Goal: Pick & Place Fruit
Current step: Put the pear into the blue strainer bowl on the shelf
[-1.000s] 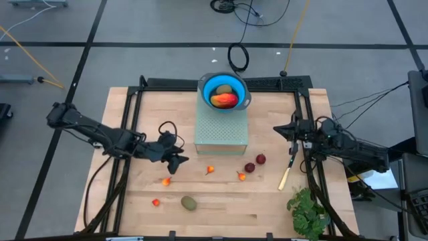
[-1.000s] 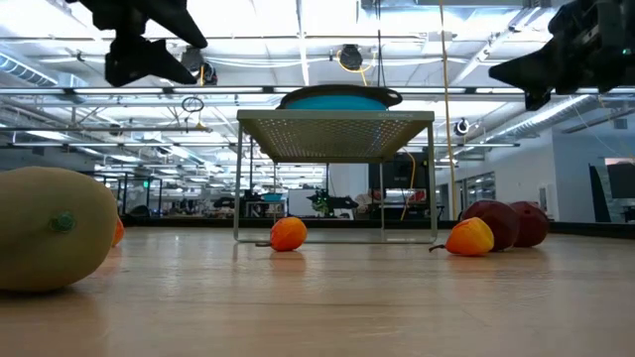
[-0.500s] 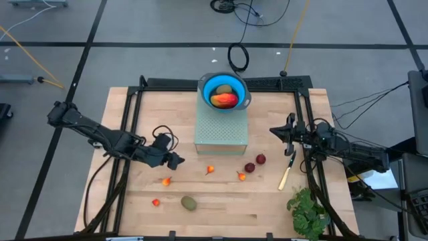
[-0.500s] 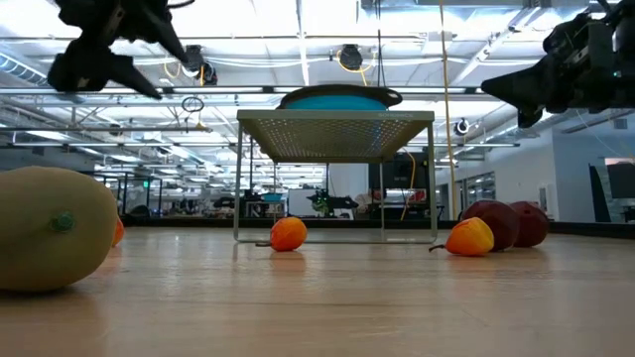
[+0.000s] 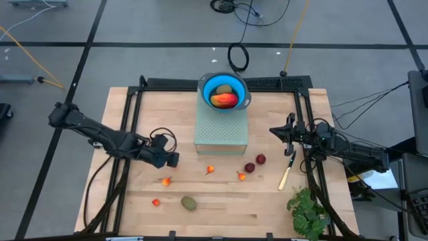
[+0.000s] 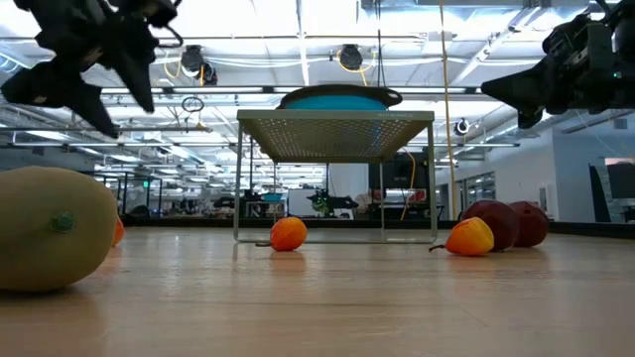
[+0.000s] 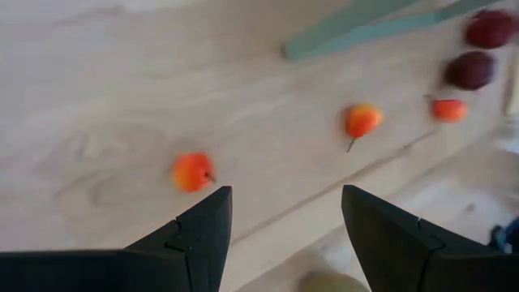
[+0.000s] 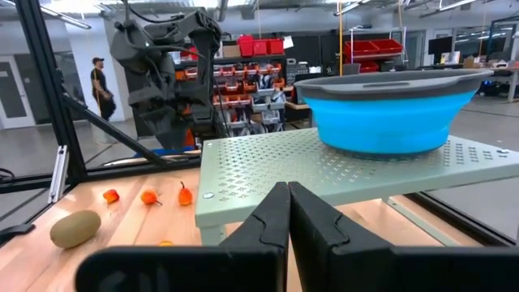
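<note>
Left gripper [image 7: 280,235] hovered over the loose fruit, nothing held
Fingers sat apart; a small orange-red fruit [image 7: 192,172] lay just beyond them on the table [image 5: 267,201]; right gripper [image 5: 286,132] was pinched shut, empty.

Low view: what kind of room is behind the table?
Probably an open lab or workshop: long ceiling light strips, shelving with red bins in the right wrist view, and a person walking on the floor beyond.
</note>
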Controlling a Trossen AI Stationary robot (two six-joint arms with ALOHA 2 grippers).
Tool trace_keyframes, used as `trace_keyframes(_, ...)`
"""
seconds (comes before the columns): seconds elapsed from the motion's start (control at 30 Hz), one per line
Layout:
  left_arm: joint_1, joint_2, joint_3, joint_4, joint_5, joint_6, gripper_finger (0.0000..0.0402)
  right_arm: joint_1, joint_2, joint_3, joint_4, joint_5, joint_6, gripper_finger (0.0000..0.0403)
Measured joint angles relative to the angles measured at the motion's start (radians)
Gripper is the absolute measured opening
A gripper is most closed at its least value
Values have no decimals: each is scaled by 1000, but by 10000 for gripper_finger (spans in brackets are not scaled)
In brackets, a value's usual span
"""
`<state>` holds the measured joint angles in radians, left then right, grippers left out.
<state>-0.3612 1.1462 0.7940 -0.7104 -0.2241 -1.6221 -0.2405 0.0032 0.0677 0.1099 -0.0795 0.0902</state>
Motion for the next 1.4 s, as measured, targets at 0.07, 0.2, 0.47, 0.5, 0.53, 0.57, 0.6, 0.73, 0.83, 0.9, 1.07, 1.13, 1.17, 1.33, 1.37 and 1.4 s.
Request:
trace_keyframes(0.07, 10, 33, 0, 1, 41, -24, 234, 0, 0, 0, -6, 0, 0, 0)
trace_keyframes(0.2, 25, 94, 0, 3, 128, -37, 234, 0, 1, 0, -14, 0, 2, 0)
trace_keyframes(0.47, 38, 164, 0, -3, 169, -33, 234, 0, 1, -2, -14, 0, 2, 0)
trace_keyframes(0.5, 38, 169, 0, -6, 161, -31, 234, 0, 1, -2, -14, 0, 2, 0)
trace_keyframes(0.53, 39, 173, 0, -9, 148, -29, 234, 0, 1, -2, -14, 0, 2, 0)
trace_keyframes(0.57, 39, 176, 0, -13, 133, -29, 234, 0, 1, -2, -15, 0, 3, 0)
trace_keyframes(0.6, 39, 177, 0, -18, 115, -29, 234, 0, 1, -2, -16, 0, 3, 0)
trace_keyframes(0.73, 39, 177, 0, -51, 52, -28, 234, 0, 1, -2, -16, 0, 3, 0)
trace_keyframes(0.83, 39, 177, 0, -59, 37, -28, 234, 0, 1, -2, -16, 0, 3, 0)
trace_keyframes(0.9, 39, 178, 0, -62, 38, -15, 234, 0, 1, -2, -16, 0, 3, 0)
trace_keyframes(1.07, 41, 225, -1, -39, 61, 17, 234, 0, 1, -2, -17, 1, 3, 0)
trace_keyframes(1.13, 46, 254, -1, -35, 81, 17, 234, 0, 1, -2, -17, 1, 3, 0)
trace_keyframes(1.17, 48, 269, -1, -36, 91, 17, 234, 0, 1, -2, -17, 1, 3, 0)
trace_keyframes(1.33, 49, 314, -1, -24, 94, 25, 234, 0, 1, -2, -17, 1, 3, 0)
trace_keyframes(1.37, 49, 320, -1, -20, 94, 28, 234, 0, 1, -2, -17, 1, 3, 0)
trace_keyframes(1.4, 49, 323, -1, -20, 94, 31, 234, 0, 1, -2, -17, 1, 3, 0)
